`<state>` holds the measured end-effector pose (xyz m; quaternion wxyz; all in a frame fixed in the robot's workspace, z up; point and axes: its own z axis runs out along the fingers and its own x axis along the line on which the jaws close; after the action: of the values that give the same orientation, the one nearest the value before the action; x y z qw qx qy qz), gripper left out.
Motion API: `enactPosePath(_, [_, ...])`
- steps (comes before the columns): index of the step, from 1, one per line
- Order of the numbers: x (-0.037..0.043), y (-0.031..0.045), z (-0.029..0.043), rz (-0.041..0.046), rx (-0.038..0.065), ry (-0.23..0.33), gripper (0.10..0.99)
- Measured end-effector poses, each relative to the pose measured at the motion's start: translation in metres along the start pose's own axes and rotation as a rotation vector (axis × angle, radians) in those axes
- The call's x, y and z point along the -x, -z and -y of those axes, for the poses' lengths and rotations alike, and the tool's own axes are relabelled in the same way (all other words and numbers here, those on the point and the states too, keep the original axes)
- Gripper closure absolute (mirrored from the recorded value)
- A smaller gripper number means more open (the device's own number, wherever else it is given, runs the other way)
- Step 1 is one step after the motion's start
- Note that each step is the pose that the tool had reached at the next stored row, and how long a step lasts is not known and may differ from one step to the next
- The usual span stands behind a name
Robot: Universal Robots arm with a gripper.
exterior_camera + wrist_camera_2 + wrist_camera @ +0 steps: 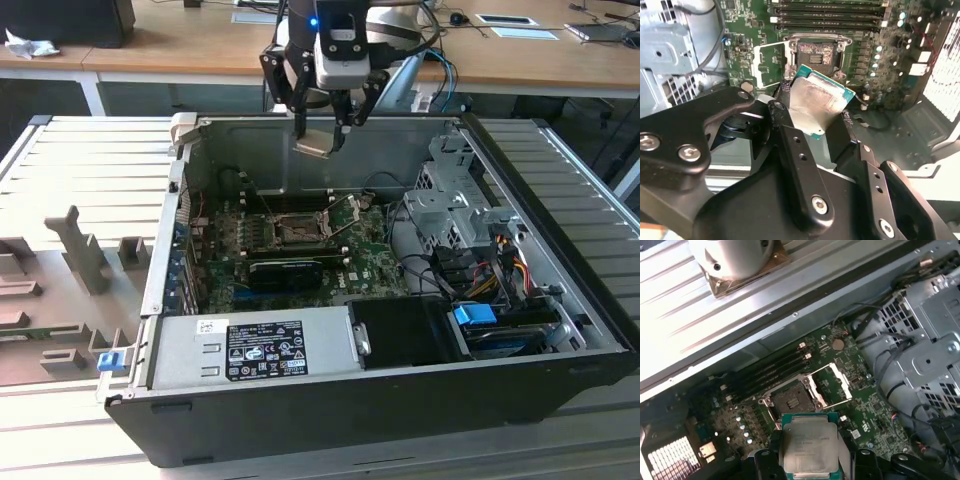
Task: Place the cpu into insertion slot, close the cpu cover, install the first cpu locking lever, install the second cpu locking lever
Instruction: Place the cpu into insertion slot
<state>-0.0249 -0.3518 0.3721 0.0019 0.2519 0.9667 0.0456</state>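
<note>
Exterior view overlooks case; wrist views face motherboard.

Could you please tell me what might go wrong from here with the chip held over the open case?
1. The gripper holds the chip by its edges, high over the case; a slip could drop it onto the green board.
2. The chip looks tilted in the exterior view, so one corner might reach the socket first and harm its contacts.
3. The open cover beside the socket could catch the gripper.
</note>
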Motion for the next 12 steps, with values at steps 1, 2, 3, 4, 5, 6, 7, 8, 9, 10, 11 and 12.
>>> enactPosePath(1, [0.0000,-0.0001,0.0000,0.0015,0.000,-0.017,0.557])
enactPosePath(2, [0.0000,-0.0001,0.0000,0.0029,0.001,-0.032,0.557])
enactPosePath(3, [0.0000,-0.0002,0.0000,0.0051,0.001,-0.058,0.557])
enactPosePath(4, [0.0000,-0.0003,0.0000,0.0080,0.002,-0.089,0.557])
enactPosePath(5, [0.0000,-0.0004,0.0000,0.0092,0.002,-0.103,0.557])
enactPosePath(6, [0.0000,-0.0004,0.0000,0.0106,0.002,-0.118,0.557])
enactPosePath(7, [0.0000,-0.0006,0.0000,0.0131,0.003,-0.147,0.557])
enactPosePath(8, [0.0000,-0.0007,0.0001,0.0153,0.003,-0.171,0.557])
enactPosePath(9, [0.0000,-0.0008,0.0001,0.0167,0.004,-0.187,0.557])
enactPosePath(10, [0.0000,-0.0010,0.0001,0.0188,0.004,-0.211,0.557])
enactPosePath(11, [0.0000,-0.0012,0.0001,0.0201,0.004,-0.225,0.557])
enactPosePath(12, [0.0000,-0.0016,0.0001,0.0216,0.005,-0.241,0.557])
